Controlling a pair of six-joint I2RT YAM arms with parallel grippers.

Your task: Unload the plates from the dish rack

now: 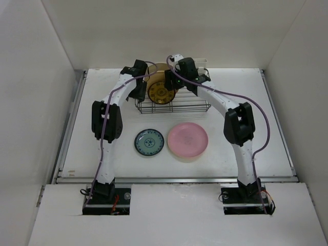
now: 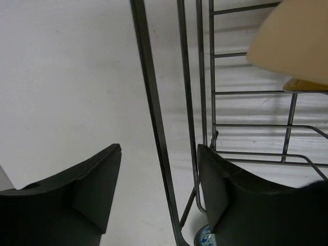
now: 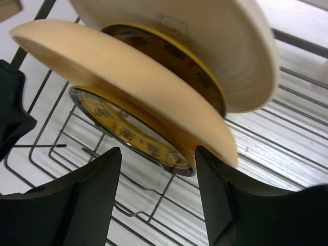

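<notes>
The black wire dish rack stands at the back of the table. An amber patterned plate stands upright in it, with a peach plate behind. My left gripper is at the rack's left end. In the left wrist view my left gripper is open and straddles the dish rack's rim wire. My right gripper is open at the upper right rim of the amber plate, under the peach plate and a cream plate. A teal plate and a pink plate lie on the table.
A small white holder sits at the rack's back right corner. White walls close in the table on three sides. A cream rim shows under the pink plate. Both arms arch over the table towards the rack.
</notes>
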